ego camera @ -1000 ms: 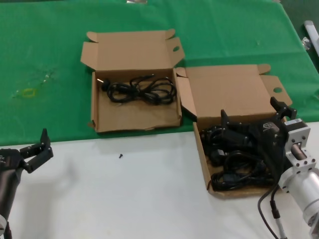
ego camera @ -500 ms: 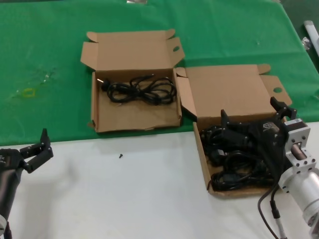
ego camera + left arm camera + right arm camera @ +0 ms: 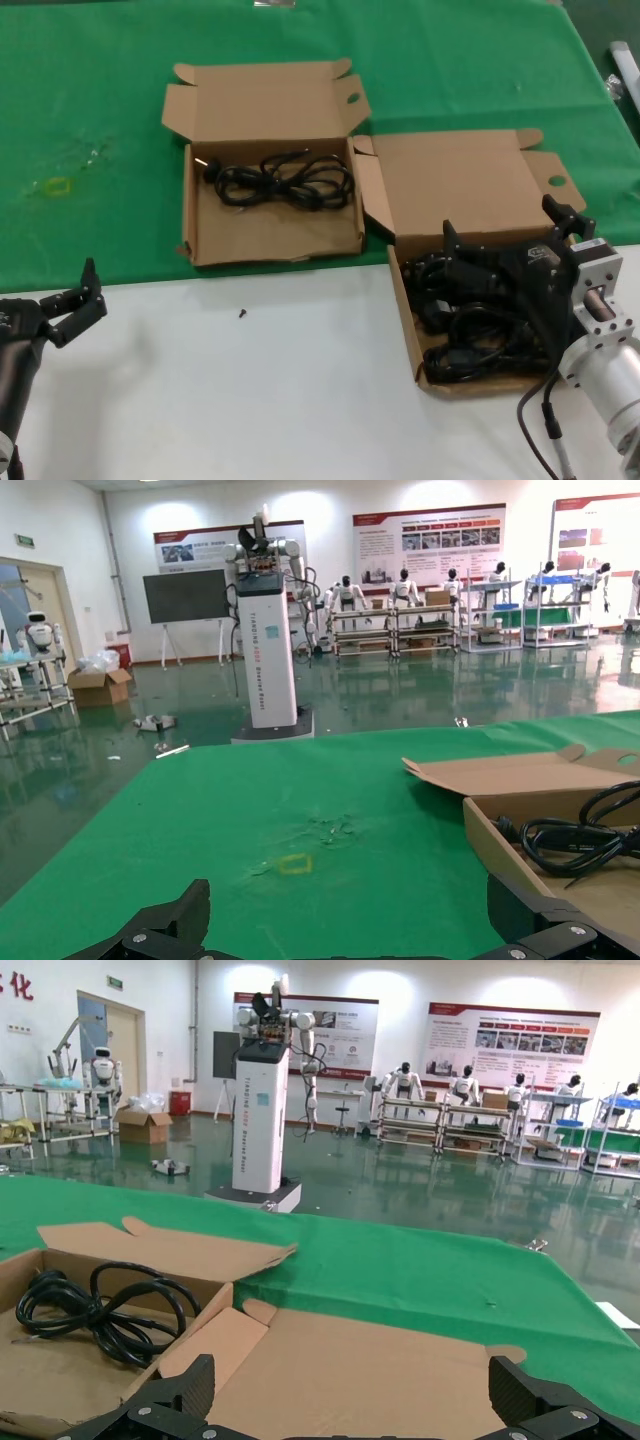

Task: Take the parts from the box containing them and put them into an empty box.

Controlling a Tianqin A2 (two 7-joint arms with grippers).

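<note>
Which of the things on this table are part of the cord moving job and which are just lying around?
Job: thin black rubber power cords; squarish brown cardboard box holding them; wider brown cardboard box, one cord inside; right gripper.
Lying about: small dark screw; yellow ring mark; left gripper, idle.

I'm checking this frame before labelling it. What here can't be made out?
- Head view: the right gripper, open over the box of cords, holds no cord; its own body hides part of the box.
- Head view: the tiny dark thing on the white table is too small to identify.
- Left gripper waits, jaws open.
</note>
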